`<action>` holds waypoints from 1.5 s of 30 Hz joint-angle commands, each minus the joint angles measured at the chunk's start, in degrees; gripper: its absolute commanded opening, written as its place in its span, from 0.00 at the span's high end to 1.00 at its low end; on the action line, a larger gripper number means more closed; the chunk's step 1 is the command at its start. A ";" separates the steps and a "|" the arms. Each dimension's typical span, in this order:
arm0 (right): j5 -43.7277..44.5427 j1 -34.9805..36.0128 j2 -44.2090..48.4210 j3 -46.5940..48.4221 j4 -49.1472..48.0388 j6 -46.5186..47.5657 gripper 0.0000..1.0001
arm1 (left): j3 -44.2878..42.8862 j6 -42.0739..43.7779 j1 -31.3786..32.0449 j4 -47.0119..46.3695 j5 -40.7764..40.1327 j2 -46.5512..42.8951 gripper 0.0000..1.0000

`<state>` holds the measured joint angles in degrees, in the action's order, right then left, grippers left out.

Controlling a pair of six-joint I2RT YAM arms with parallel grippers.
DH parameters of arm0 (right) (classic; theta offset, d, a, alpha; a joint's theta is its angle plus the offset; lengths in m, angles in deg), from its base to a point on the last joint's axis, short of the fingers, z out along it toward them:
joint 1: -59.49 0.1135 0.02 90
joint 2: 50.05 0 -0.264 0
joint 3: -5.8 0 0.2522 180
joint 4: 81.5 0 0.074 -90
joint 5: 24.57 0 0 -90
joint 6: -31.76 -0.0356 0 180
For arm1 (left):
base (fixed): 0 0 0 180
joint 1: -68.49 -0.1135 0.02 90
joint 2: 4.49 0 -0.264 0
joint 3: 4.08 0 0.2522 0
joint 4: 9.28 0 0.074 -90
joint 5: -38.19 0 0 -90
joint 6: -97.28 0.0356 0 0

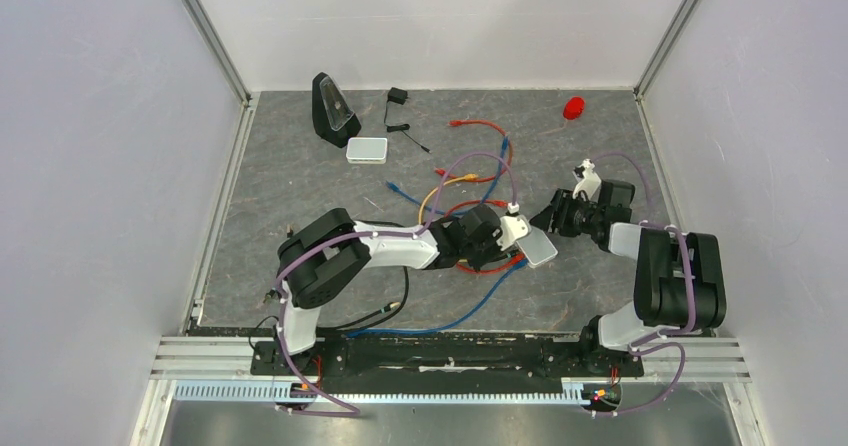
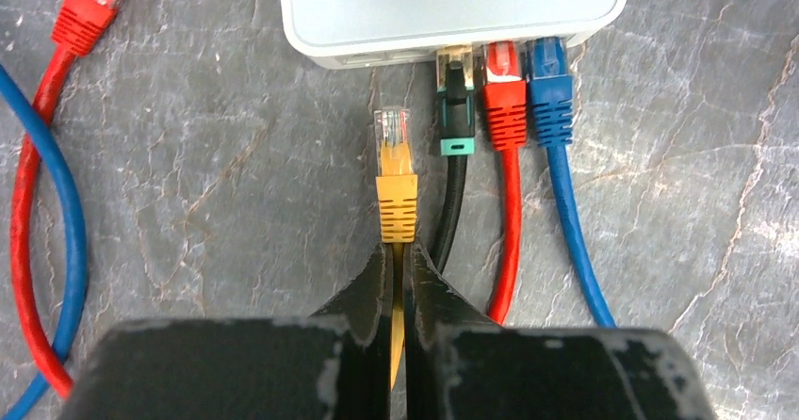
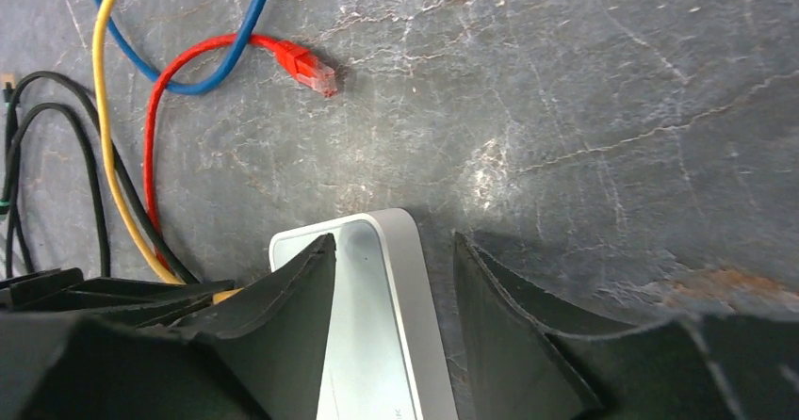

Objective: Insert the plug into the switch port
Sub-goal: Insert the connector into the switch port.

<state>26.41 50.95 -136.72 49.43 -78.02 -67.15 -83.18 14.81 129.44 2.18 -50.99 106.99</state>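
Note:
The pale grey-white switch lies at the top of the left wrist view, its port edge facing my left gripper. Black, red and blue plugs sit in its ports. My left gripper is shut on the yellow cable just behind the yellow plug. The plug's clear tip points at the switch edge, a short gap away, left of the black plug. My right gripper is open and straddles the switch's far edge, one finger over its top and one beside it.
A loose red plug and loops of blue, yellow and black cable lie on the grey mat. A second pale box, a black wedge device, a black adapter and a red object sit at the back.

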 commanded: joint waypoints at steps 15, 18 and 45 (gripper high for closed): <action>-5.75 -0.21 -3.56 -3.41 -8.96 -2.67 0.53 | -7.90 -2.92 -2.25 6.79 2.87 4.06 0.98; -5.80 -0.20 -3.44 -3.50 -9.05 -2.67 0.53 | -9.51 -3.42 -2.44 8.86 2.36 4.78 0.98; -8.88 0.45 -6.42 -9.89 -22.47 -15.48 0.54 | -7.44 -5.95 -2.64 4.83 11.58 5.19 0.98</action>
<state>19.17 50.58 -141.92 41.04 -101.21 -79.78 -92.38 11.55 126.42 11.16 -44.28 111.69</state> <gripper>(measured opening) 0.455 0.045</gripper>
